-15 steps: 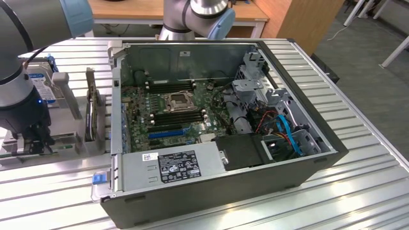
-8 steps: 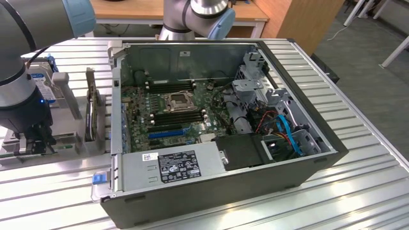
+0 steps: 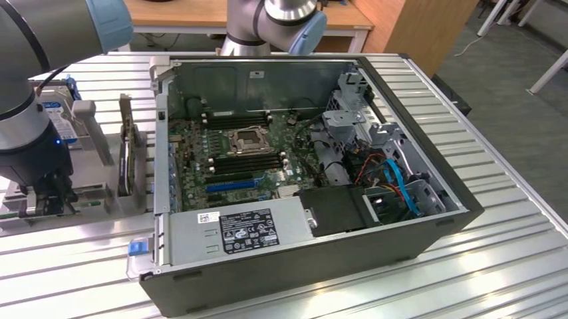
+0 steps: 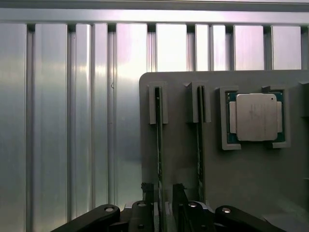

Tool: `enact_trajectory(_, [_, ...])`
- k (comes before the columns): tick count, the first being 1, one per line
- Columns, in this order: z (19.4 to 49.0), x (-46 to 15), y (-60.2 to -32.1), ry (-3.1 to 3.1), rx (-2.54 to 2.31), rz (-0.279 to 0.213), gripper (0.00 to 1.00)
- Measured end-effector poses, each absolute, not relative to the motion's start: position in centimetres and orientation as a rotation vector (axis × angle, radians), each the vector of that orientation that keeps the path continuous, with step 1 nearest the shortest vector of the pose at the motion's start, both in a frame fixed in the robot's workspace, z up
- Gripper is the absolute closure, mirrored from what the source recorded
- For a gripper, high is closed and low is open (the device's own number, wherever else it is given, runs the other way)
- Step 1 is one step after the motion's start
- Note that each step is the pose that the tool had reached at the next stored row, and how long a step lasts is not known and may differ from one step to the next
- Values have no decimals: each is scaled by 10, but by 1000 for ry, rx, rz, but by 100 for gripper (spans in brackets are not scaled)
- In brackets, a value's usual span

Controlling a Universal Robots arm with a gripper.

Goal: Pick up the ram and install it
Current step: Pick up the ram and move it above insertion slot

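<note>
"What is everything sitting on?"
"A big silver metal table with long grooves (image 3: 497, 219). Light shines bright off its strips."
"What is behind the table?"
"A light brown wooden desk (image 3: 195, 13). By the table's far corner stands a tall brown wooden board (image 3: 417, 33)."
"And past the table's edge, on the exterior view's right?"
"A flat grey floor (image 3: 515, 100). A thin white metal leg (image 3: 549, 70) stands on it, and a thin pale cable (image 3: 469, 45) lies near the board."

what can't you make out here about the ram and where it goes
ram: wrist view, edge-on, so chips and label unseen; one end hidden behind the gripper.
memory slots: exterior view, too small to tell which are free.
hard drive: exterior view, partly behind the arm.
</note>
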State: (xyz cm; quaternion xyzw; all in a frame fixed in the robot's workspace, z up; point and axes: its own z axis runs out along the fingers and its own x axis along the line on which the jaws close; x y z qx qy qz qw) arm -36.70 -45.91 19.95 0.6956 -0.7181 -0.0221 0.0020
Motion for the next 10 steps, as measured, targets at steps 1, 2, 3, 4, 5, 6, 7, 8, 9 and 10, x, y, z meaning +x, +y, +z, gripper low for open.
enact_trajectory(1, [199,-367,-459,-2253,2183,-69,71])
enact_trajectory(2, [199,-367,-459,-2253,2183,-69,71])
enact_trajectory(3, [199,-367,-459,-2253,2183,-69,71])
enact_trajectory(4, [199,-367,-459,-2253,2183,-69,71])
enact_trajectory(5, [199,-367,-459,-2253,2183,-69,71])
enact_trajectory(6, [199,-367,-459,-2253,2183,-69,71])
enact_trajectory(7, [199,-367,-459,-2253,2183,-69,71])
enact_trajectory(8, [199,-367,-459,-2253,2183,-69,71])
enact_trajectory(9, [199,-367,-459,-2253,2183,-69,71])
enact_trajectory(10, [199,-367,-459,-2253,2183,-69,71])
